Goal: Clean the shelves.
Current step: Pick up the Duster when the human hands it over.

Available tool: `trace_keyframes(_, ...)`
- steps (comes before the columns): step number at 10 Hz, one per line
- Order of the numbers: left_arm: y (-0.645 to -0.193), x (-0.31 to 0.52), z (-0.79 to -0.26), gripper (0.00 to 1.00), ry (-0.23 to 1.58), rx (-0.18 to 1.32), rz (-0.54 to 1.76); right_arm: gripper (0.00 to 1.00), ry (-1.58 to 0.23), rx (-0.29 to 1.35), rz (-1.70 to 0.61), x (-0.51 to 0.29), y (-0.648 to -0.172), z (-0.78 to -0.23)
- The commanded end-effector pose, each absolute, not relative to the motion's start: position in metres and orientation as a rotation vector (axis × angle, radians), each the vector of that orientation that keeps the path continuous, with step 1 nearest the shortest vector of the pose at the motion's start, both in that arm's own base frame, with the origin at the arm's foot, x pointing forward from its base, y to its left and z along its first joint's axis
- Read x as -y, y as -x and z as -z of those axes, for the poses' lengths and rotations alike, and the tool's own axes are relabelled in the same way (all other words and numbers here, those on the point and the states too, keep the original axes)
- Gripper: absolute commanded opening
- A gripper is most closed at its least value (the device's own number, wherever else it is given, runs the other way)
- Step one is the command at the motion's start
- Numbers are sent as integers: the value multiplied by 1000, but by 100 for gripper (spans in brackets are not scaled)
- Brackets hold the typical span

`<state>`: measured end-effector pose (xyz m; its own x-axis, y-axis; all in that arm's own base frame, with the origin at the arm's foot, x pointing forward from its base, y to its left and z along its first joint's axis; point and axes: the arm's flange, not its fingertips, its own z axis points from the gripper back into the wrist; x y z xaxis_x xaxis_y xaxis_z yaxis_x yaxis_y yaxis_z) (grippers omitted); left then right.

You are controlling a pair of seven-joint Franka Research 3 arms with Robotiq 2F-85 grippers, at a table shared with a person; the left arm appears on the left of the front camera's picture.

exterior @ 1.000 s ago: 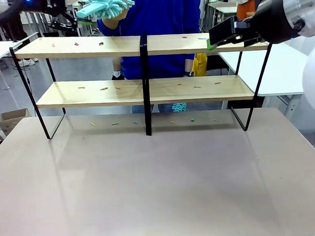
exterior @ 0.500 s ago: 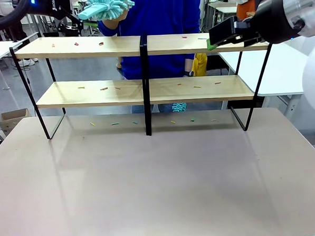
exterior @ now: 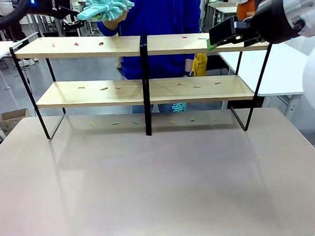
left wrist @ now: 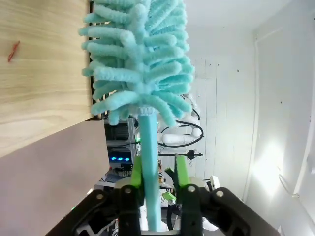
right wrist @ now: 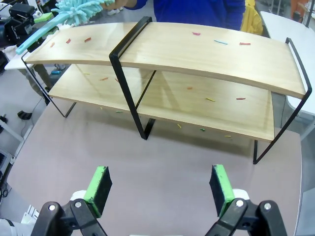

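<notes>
Left gripper (left wrist: pixel 158 167) has arrived at the person's teal fluffy duster (left wrist: pixel 140 59), jaws astride its handle, unclosed; right gripper (right wrist: pixel 160 189) jaws apart; black-framed wooden shelves (exterior: pixel 90 46) unswept.

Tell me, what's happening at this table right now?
It looks like a handover. A person's hand holds the fluffy head of a teal duster near the upper left end of the shelves. The duster's handle sits between the left pincer's pads with a gap on one side, so it is not clamped yet. The right pincer is open and holds nothing. Small coloured scraps lie on the boards and the table.
</notes>
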<state>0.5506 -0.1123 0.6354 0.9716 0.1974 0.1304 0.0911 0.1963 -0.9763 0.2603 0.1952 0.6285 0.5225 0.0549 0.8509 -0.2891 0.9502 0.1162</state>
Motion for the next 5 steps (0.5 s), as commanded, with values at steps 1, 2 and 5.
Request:
trace_keyframes(1, -547, 112, -633, 0, 1399, 255, -48, 100, -261, 1002, -208, -196, -260, -629)
trace_keyframes(2, -546, 112, -634, 0, 1397, 263, -45, 100, -261, 1002, -208, -196, -260, -629)
trace_keyframes(5, -522, 90, -657, 0, 1397, 265, 46, 100, -261, 1002, -208, -196, -260, -629)
